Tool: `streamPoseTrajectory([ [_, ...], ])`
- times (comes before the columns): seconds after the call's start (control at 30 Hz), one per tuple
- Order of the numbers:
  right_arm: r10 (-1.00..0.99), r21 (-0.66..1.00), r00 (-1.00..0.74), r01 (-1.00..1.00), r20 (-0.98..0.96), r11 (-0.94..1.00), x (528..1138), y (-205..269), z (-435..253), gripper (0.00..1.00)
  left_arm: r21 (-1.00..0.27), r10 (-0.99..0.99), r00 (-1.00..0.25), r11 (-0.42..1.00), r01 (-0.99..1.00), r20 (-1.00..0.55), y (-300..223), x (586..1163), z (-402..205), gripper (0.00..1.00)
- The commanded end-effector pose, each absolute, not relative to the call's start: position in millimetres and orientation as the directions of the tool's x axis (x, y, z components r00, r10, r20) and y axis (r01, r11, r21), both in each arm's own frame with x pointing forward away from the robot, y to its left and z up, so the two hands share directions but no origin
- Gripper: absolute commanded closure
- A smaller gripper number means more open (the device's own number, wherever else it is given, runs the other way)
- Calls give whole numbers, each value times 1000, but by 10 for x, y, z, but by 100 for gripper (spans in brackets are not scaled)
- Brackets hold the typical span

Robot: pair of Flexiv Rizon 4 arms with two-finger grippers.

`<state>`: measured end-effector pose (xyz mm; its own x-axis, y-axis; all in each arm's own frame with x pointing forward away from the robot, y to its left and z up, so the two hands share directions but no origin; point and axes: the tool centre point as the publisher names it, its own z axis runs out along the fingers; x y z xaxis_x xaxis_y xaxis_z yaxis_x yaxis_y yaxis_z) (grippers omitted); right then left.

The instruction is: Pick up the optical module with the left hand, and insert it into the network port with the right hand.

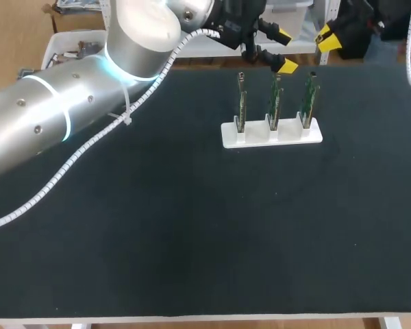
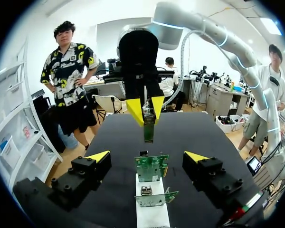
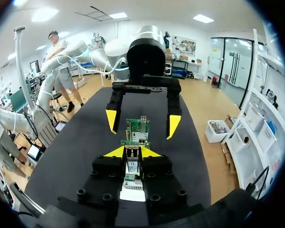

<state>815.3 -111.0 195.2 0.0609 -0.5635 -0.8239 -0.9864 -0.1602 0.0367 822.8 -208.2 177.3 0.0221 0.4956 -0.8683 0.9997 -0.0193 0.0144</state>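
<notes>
The left arm (image 1: pixel 55 116) enters over the left edge of the dark surface (image 1: pixel 157 226) and extends to the far edge, right of centre. The left gripper (image 1: pixel 284 49) is positioned there, above the surface. Its fingers (image 2: pixel 97 156) are spread wide and hold nothing.

In the left wrist view, the white holder (image 2: pixel 152 213) lies ahead of the left gripper, on a line between the two fingers and seen end-on. The holder stands on the surface near the far edge, right of centre. It carries three green circuit boards (image 1: pixel 275 103) upright in a row, one per slot. A small metal network port (image 2: pixel 145 190) is visible on the board nearest the left gripper.

The right gripper (image 2: pixel 146 108) is positioned beyond the opposite end of the holder, near the far edge of the surface, right of centre, facing the left gripper. Its fingers are set narrow and clamp the optical module (image 2: pixel 148 130) from both sides. The module projects past the yellow tips toward the row of boards, above the surface and apart from the boards.
</notes>
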Motion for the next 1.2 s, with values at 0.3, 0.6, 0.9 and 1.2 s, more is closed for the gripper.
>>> streamPoseTrajectory([
  [0.3, -571, 325, 29, -798, -820, -507, 8199, -1139, 1888, 100, 19, 494, 23, -14, 1000, -869, -2075, 8203, 1768, 0],
  [0.6, -601, 310, 30, -836, -799, -454, 8198, -1160, 1846, 100, 19, 494, 23, -14, 1000, -869, -2075, 8203, 1768, 0],
  [0.9, -599, 308, 18, -845, -801, -437, 8213, -1158, 1813, 100, 19, 494, 23, -14, 1000, -869, -2075, 8203, 1768, 0],
  [1.2, -576, 282, 11, -864, -818, -418, 8252, -1166, 1819, 100, 19, 494, 23, -14, 1000, -869, -2075, 8203, 1768, 0],
])
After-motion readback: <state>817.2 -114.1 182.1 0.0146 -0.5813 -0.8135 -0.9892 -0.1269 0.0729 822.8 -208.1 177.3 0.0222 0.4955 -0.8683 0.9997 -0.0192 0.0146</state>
